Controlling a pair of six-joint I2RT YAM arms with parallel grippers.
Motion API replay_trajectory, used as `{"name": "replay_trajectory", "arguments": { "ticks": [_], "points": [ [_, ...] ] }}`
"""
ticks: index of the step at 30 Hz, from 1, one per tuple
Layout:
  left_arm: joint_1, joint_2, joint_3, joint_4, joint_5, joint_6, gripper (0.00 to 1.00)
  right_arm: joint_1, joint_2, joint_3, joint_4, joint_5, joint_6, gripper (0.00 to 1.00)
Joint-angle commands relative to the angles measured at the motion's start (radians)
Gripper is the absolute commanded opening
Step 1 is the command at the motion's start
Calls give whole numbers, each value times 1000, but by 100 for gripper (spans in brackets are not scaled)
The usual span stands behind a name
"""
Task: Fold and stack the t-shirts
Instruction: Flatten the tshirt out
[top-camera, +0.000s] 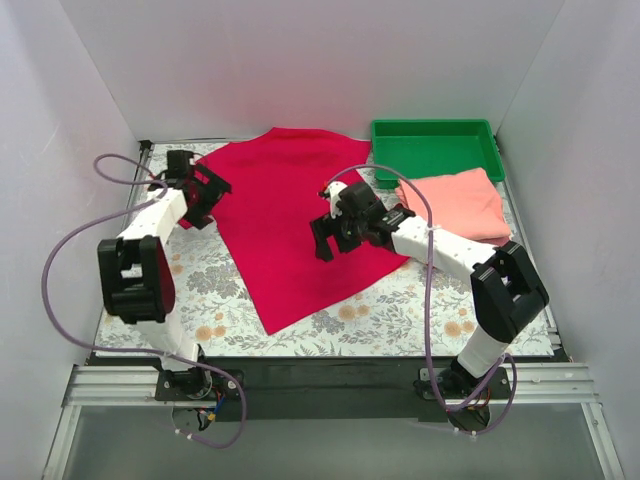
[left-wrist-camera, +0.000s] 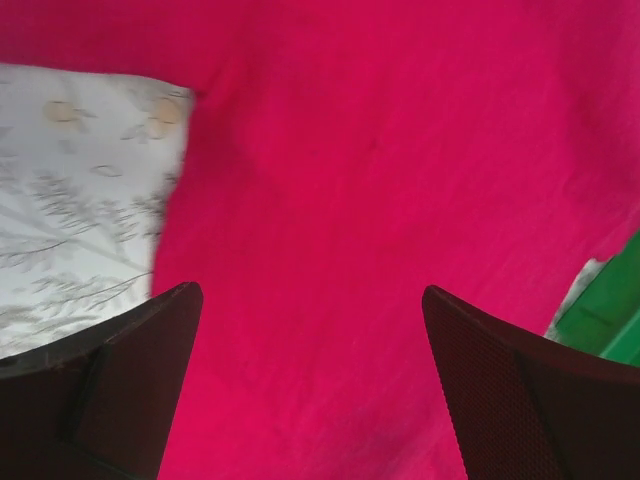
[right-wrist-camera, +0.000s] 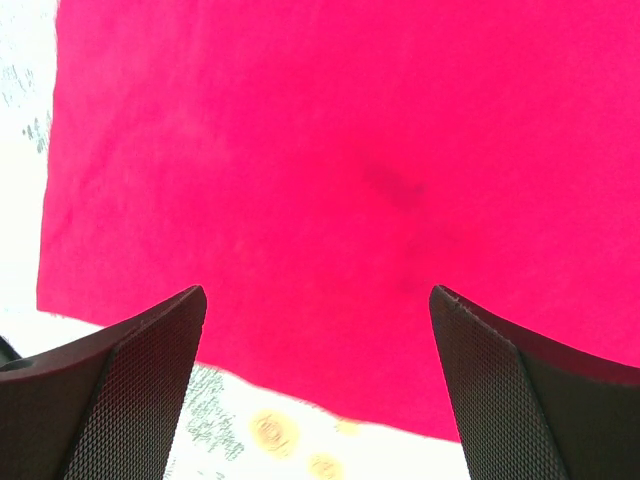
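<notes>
plainly, both pairs of jaws are seen spread wide with nothing held between them. the left gripper (left-wrist-camera: 310, 292) is poised over the left side of the crimson-red t-shirt (top-camera: 290, 220), close to where a sleeve edge meets the floral tablecloth (top-camera: 400, 310). no cloth is touched by its tips. the right gripper (right-wrist-camera: 318, 292) is held above the same shirt near its right-hand near edge, the hem and a strip of tablecloth being shown just below its fingers in the right wrist view.

the crimson-red t-shirt is spread mostly flat across the middle of the table, turned at a slant, its far edge lying close to the back wall. well to the right, the salmon-pink t-shirt (top-camera: 455, 200) is laid as a compact folded block, just in front of the green tray (top-camera: 432, 145) and apparently touching its near rim. a third shirt cannot be made out with certainty.

the step in hand is judged to be the folding of the crimson-red shirt, the pink one being taken as already folded. for the next move, each gripper would need to be lowered onto an edge, and the cloth pinched cleanly, without the tablecloth being caught. both sides would then have to be lifted and carried over evenly, lest the soft cotton be bunched or dragged askew.
</notes>
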Motion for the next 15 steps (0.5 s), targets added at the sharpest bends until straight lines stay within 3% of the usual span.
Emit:
{"name": "replay_trajectory", "arguments": {
  "ticks": [1,9,15],
  "points": [
    [-43,104,84,24,64,44,92,39,-23,-62,56,73,86,98],
    [-140,232,64,15,23,30,93,56,-20,-230,78,150,202,98],
    [-183,79,-195,-4,-62,-43,93,54,-12,-273,78,174,211,98]
  ]
}}
